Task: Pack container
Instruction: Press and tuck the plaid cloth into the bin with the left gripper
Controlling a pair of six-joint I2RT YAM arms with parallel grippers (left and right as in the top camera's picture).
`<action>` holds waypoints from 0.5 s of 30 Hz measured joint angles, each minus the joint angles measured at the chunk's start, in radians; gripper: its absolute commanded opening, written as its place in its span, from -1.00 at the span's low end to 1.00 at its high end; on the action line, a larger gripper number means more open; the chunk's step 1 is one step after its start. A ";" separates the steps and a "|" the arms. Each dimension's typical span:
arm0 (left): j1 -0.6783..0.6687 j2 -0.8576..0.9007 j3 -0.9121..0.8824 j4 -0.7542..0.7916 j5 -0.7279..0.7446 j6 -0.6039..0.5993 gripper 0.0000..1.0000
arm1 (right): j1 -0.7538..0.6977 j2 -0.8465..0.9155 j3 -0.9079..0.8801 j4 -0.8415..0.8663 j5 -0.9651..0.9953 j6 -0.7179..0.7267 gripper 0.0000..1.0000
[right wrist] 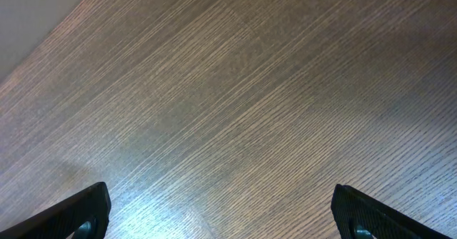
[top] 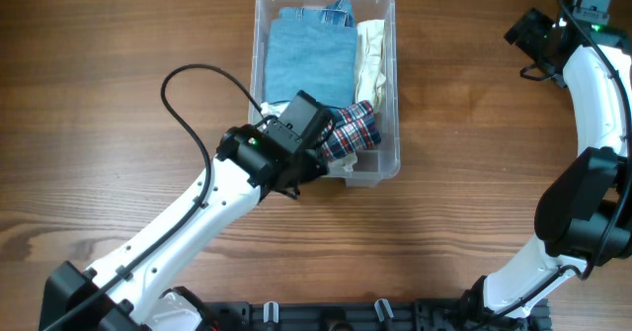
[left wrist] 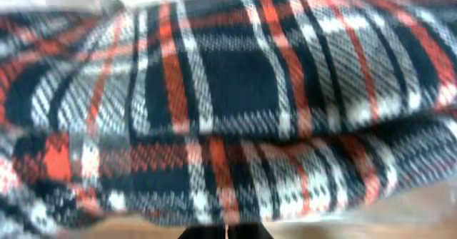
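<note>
The clear container [top: 393, 84] stands at the middle back of the table. Inside lie a folded blue cloth [top: 308, 54], a cream cloth [top: 372, 59] and a red, black and white plaid cloth [top: 354, 128] at the near end. My left gripper [top: 324, 158] reaches over the container's near left corner, right against the plaid cloth [left wrist: 228, 103]. Its jaws [left wrist: 227, 232] are shut together at the cloth's lower edge, with nothing visibly pinched. My right gripper [top: 528, 35] hovers far right over bare wood. It [right wrist: 221, 210] is open and holds nothing.
The wooden table [top: 118, 54] stretches to both sides of the container. The left arm's black cable [top: 183, 104] loops over the table to the left of the bin. The right arm [top: 592, 104] curves along the right edge.
</note>
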 measured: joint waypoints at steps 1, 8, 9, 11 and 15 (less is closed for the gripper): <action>0.003 0.008 0.000 0.010 -0.020 0.005 -0.92 | 0.000 0.000 0.000 -0.001 0.000 0.000 1.00; 0.005 0.014 0.000 0.025 -0.074 0.015 -0.92 | 0.000 0.000 0.000 0.000 0.000 0.000 1.00; 0.007 0.014 0.000 0.026 -0.087 0.016 -0.92 | 0.000 0.000 0.000 0.000 0.000 0.000 1.00; 0.017 0.014 0.000 0.042 -0.127 0.022 -0.92 | 0.000 0.000 0.000 0.000 0.000 0.000 1.00; 0.050 0.014 0.000 0.160 -0.174 0.091 -0.92 | 0.000 0.000 0.000 0.000 0.000 0.000 1.00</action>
